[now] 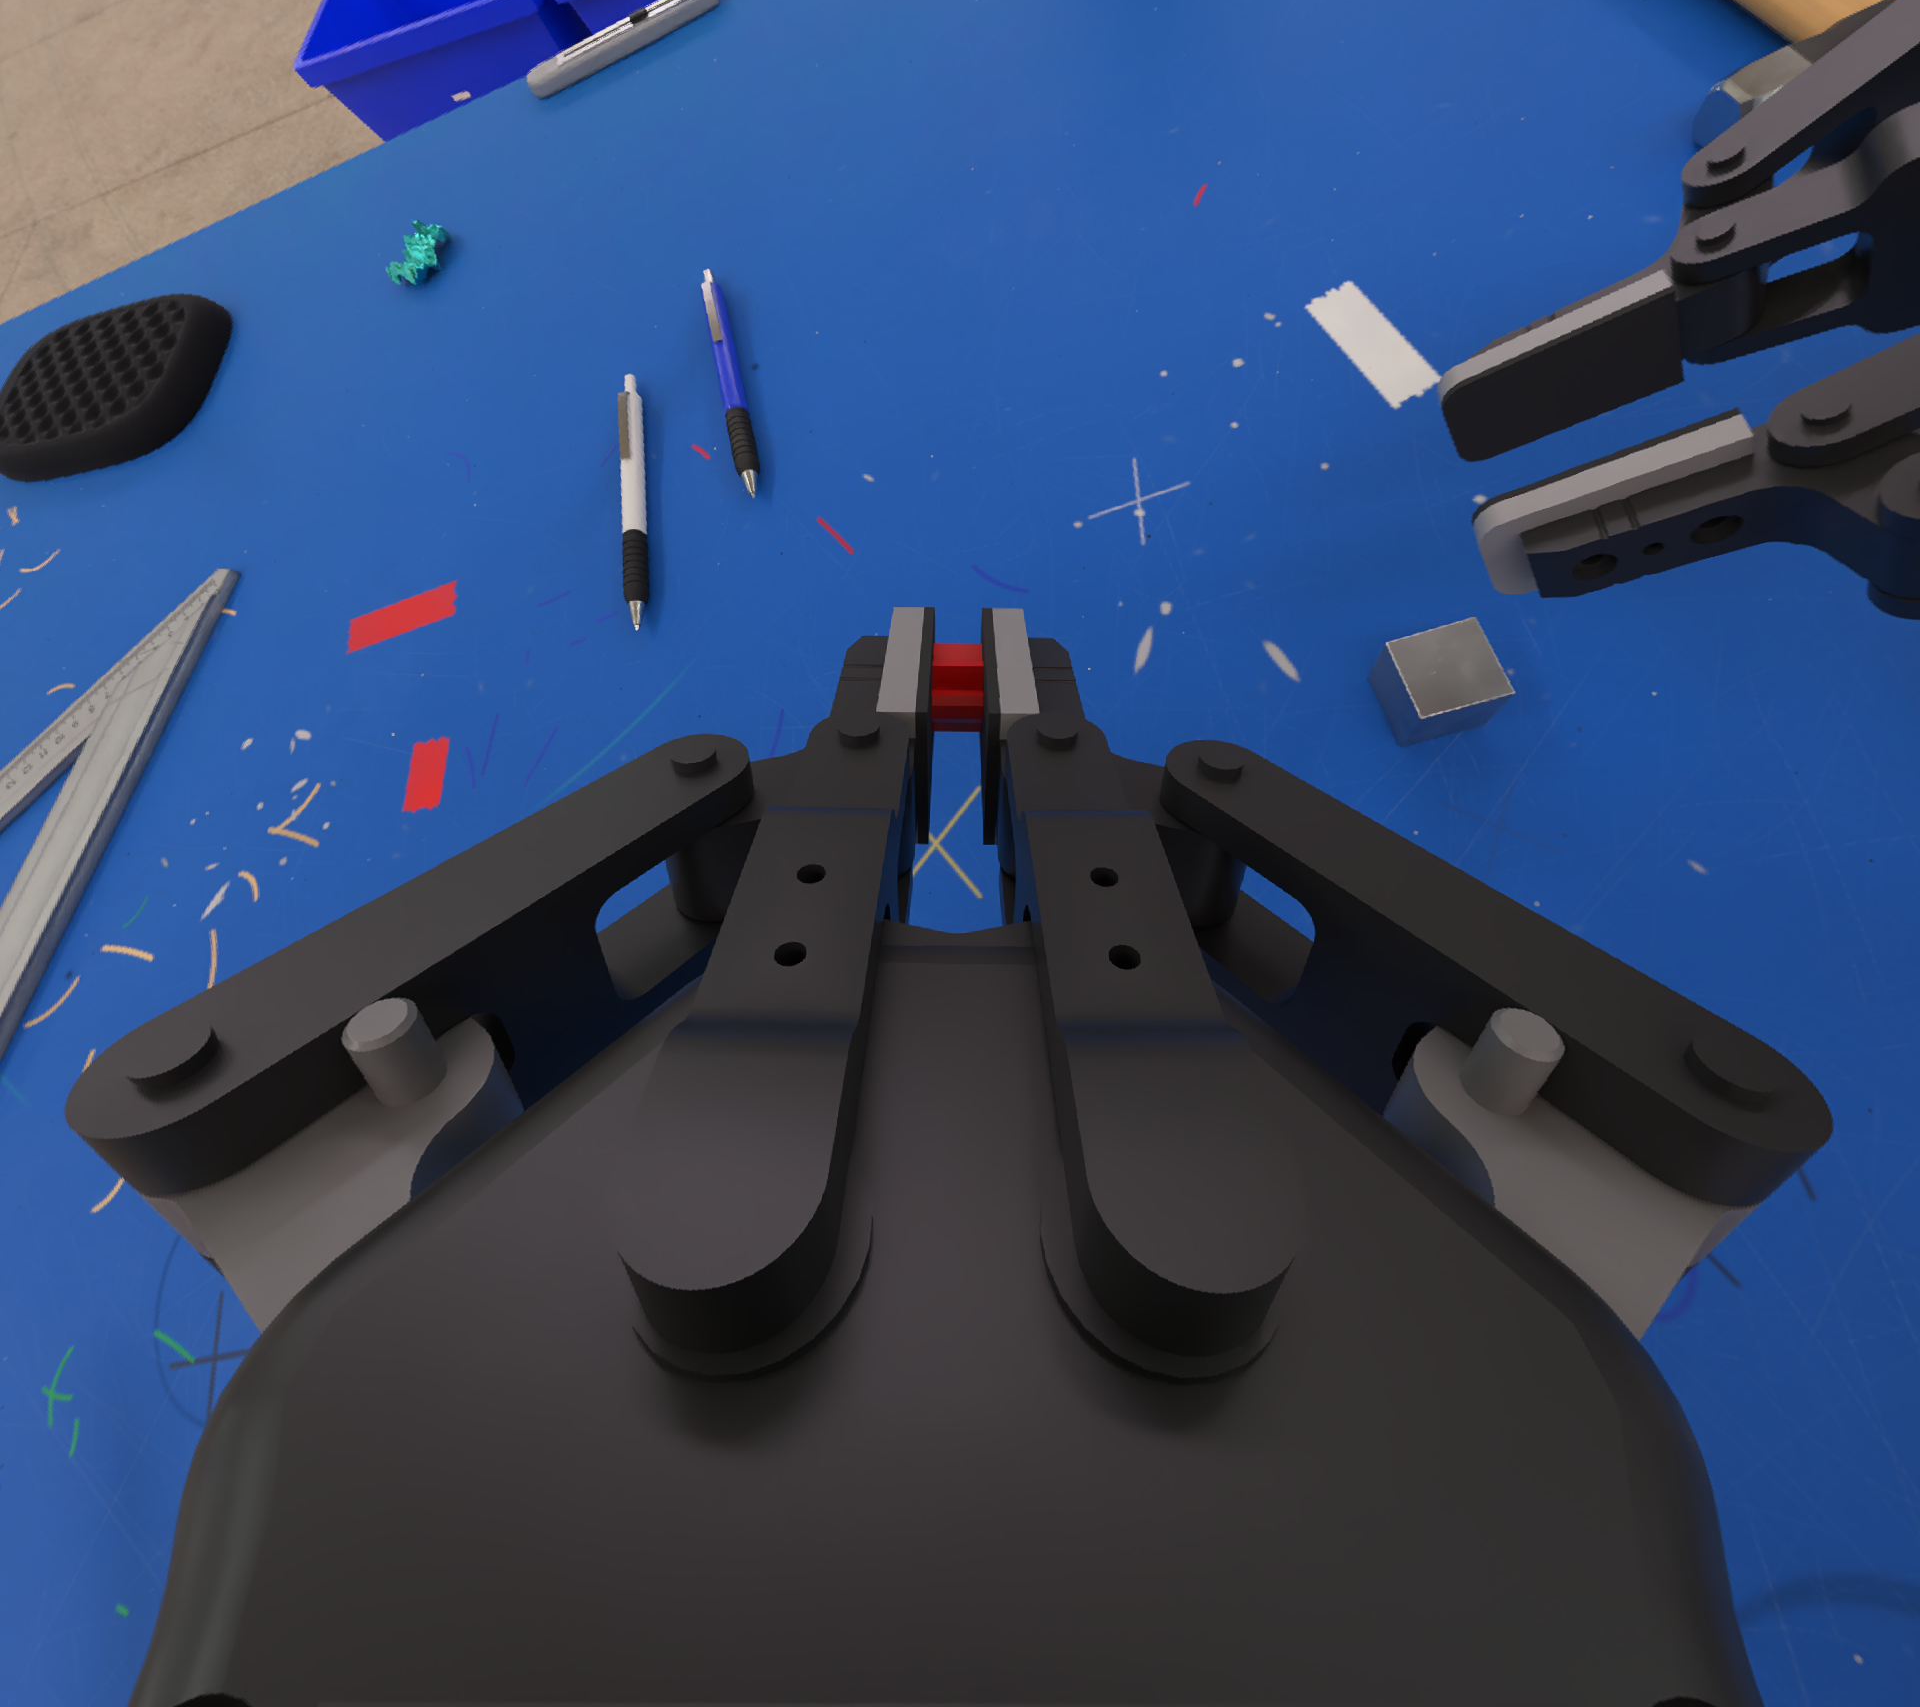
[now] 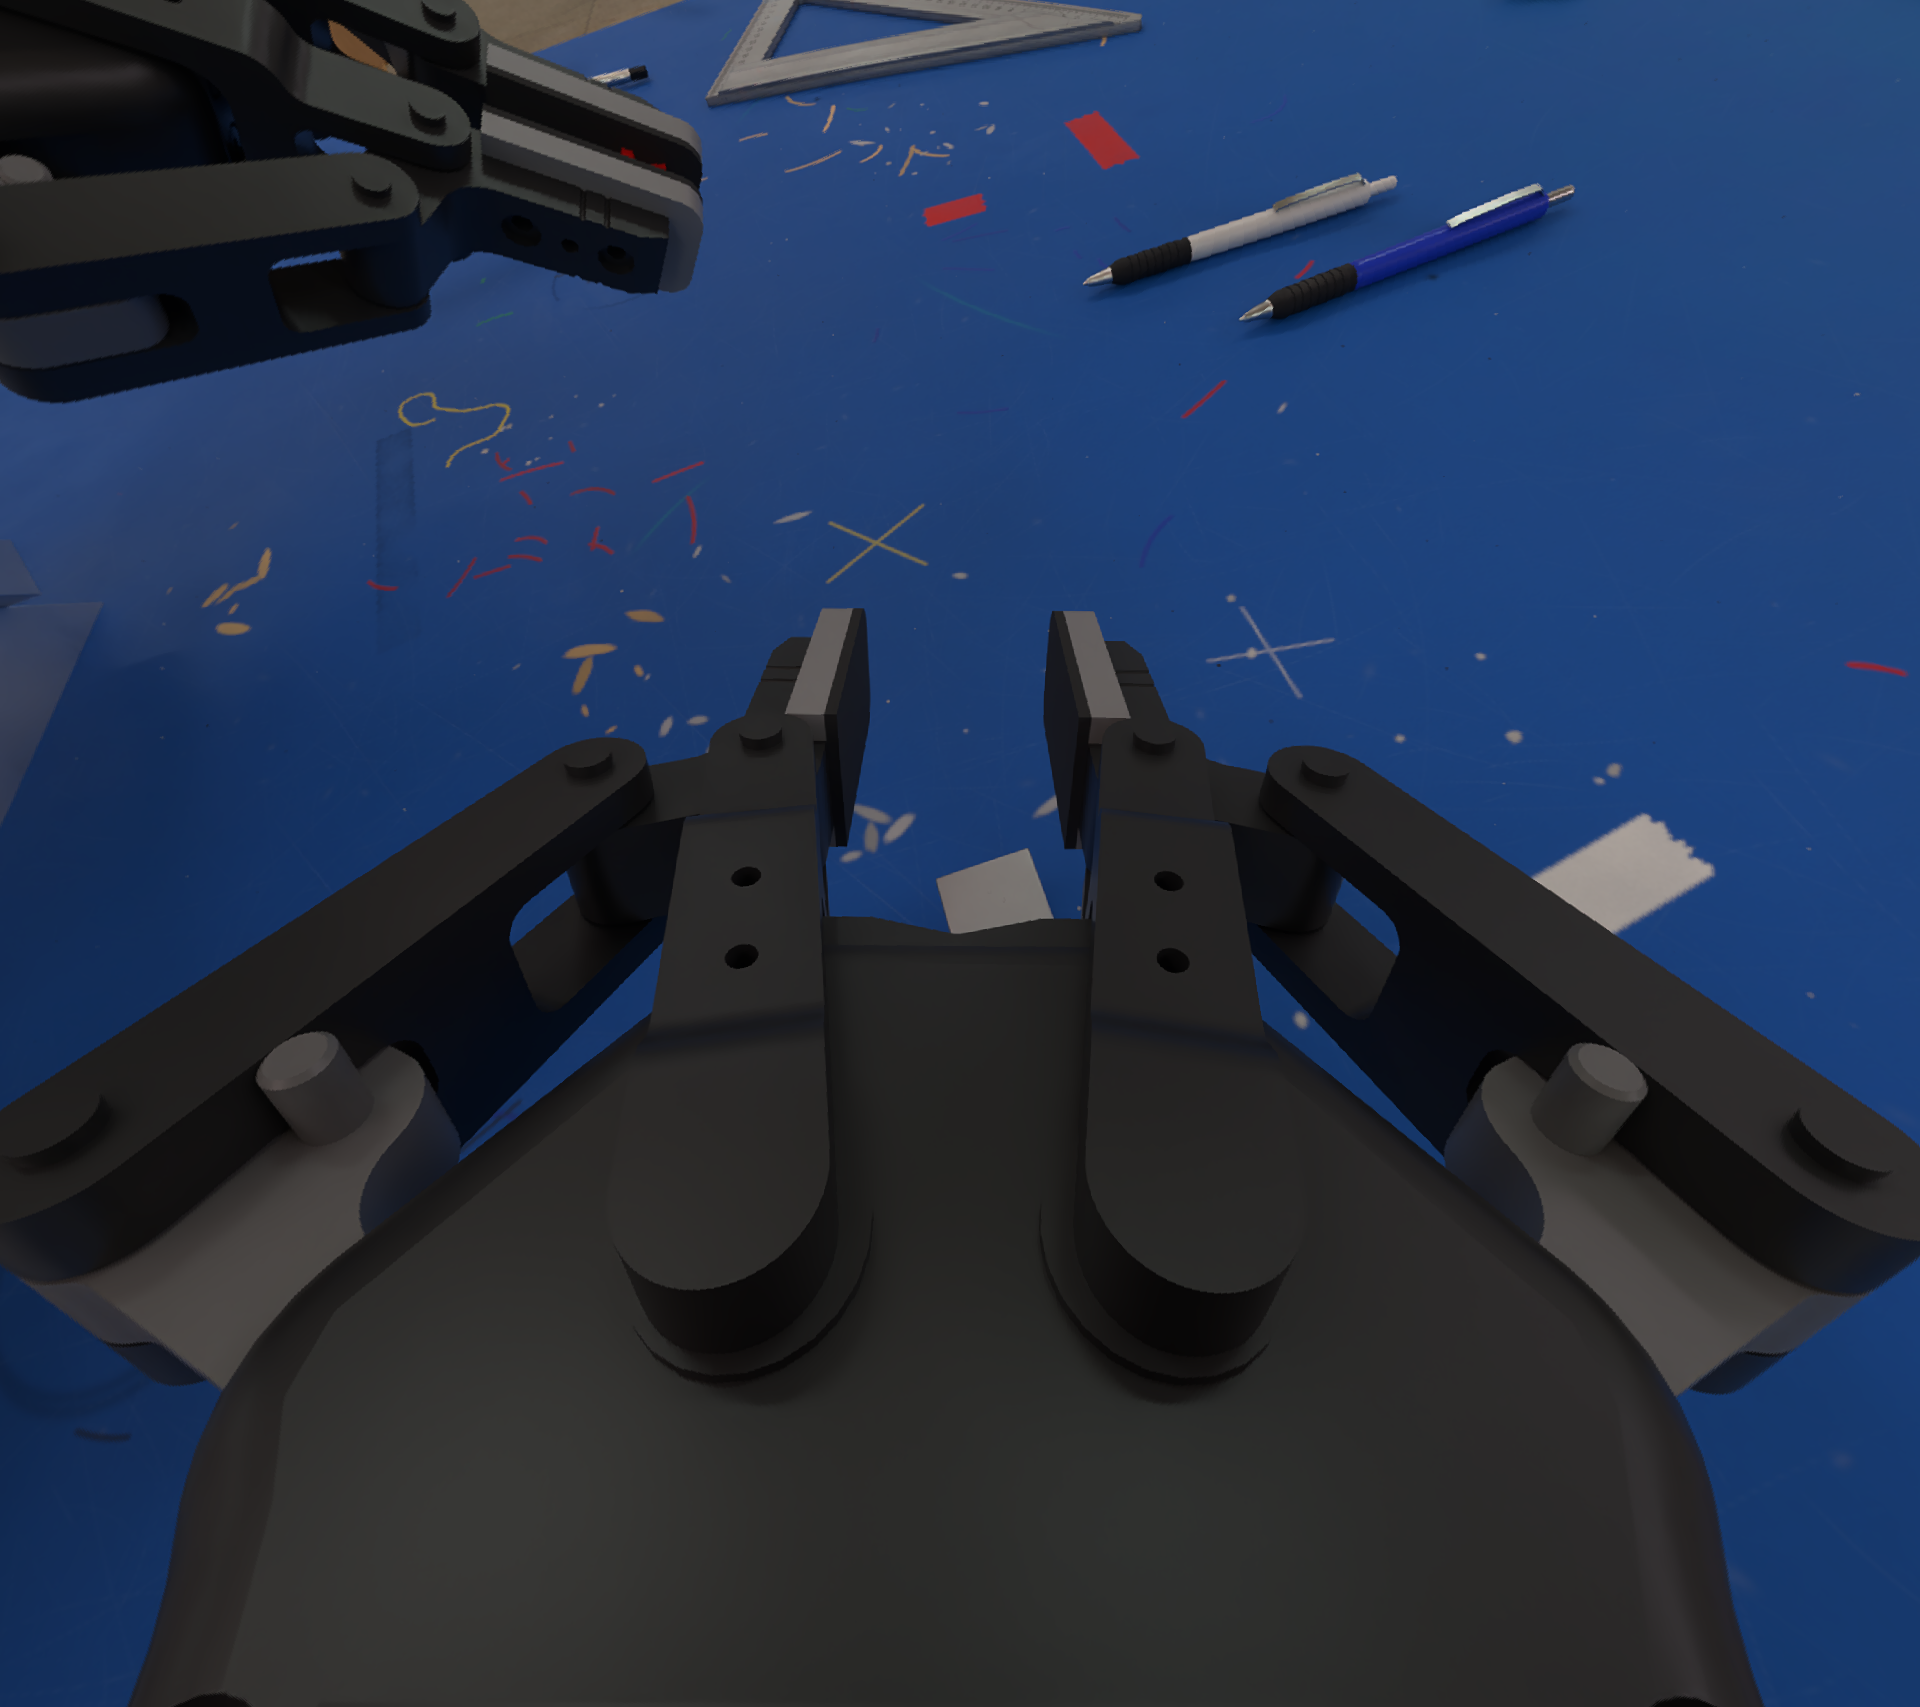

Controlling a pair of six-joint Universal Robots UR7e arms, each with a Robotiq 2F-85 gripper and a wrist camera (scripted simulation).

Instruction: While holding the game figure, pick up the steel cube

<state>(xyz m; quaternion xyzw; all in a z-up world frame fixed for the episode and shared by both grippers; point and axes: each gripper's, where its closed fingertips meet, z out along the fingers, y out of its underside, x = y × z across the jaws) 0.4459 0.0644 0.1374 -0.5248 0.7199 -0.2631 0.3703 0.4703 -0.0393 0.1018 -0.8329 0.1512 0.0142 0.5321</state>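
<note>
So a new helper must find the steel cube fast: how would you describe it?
On the blue table, look just right of the left gripper, which is shut on a red game figure. The steel cube sits below the open right gripper. It is the only grey, shiny metal block; the pens are long and thin.
</note>
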